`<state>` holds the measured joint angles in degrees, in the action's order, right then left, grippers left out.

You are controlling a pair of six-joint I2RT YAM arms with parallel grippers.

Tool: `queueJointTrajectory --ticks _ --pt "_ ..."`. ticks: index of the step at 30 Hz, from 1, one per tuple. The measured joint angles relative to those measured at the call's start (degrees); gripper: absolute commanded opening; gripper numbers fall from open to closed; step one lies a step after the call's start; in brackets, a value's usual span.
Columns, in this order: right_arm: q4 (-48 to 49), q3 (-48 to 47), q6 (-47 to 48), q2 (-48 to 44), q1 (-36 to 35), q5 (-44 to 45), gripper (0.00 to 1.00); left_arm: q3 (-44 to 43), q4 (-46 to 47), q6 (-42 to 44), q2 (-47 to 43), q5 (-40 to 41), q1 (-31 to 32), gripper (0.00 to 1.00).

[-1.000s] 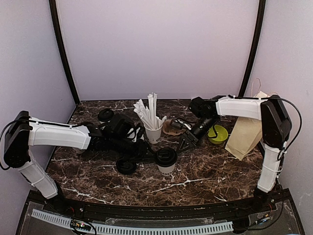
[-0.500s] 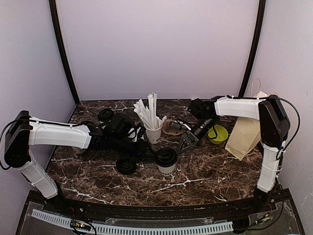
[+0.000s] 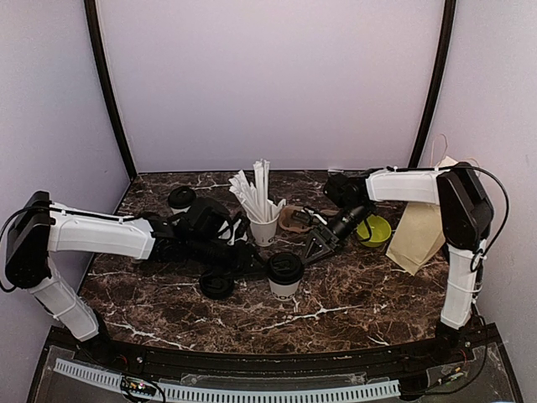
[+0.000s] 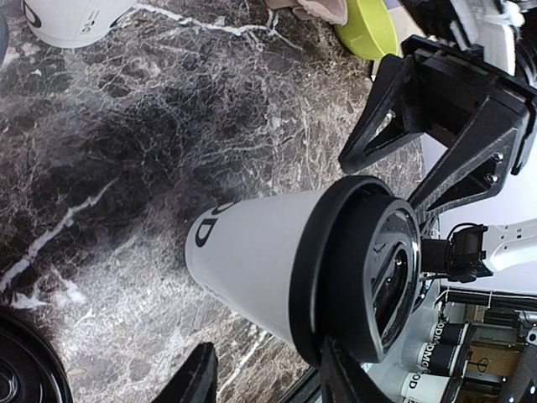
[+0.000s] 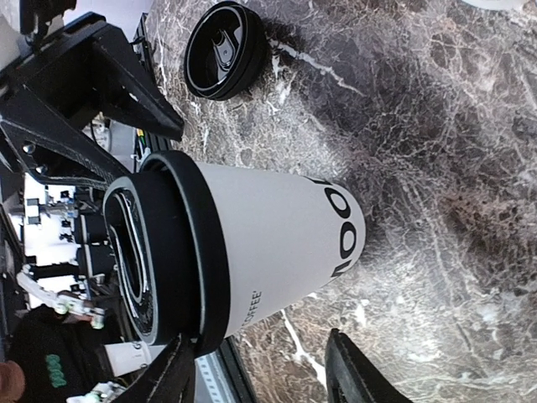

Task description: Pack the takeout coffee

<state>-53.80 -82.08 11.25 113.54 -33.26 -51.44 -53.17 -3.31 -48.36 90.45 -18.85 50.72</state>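
Straw cup (image 3: 263, 230), green bowl (image 3: 375, 229), paper bag (image 3: 419, 237), loose black lid (image 3: 216, 285), marble table (image 3: 352, 306)

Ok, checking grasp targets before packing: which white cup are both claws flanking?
The black-lidded coffee cup at front centre; the left claw and right claw stand open either side. The straw cup behind it is lidless.

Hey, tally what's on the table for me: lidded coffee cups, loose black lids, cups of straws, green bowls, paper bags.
Lidded coffee cups: 2
Loose black lids: 1
Cups of straws: 1
Green bowls: 1
Paper bags: 1
Total: 6
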Motion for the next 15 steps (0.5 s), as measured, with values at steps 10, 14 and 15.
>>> queueJointTrajectory --ticks 10,14,15 --pt "-0.92 -0.50 -2.38 1.31 0.28 -2.36 0.47 5.18 -5.35 1.20 4.04 5.90 -0.55 0.40" --pt "-0.70 -0.39 -1.77 0.70 0.24 -1.92 0.47 4.44 -7.72 1.73 4.37 7.54 -0.13 0.40" --pt "-0.57 -0.37 -1.51 0.48 0.24 -1.68 0.47 4.39 -8.17 1.92 4.22 7.85 0.02 0.40"
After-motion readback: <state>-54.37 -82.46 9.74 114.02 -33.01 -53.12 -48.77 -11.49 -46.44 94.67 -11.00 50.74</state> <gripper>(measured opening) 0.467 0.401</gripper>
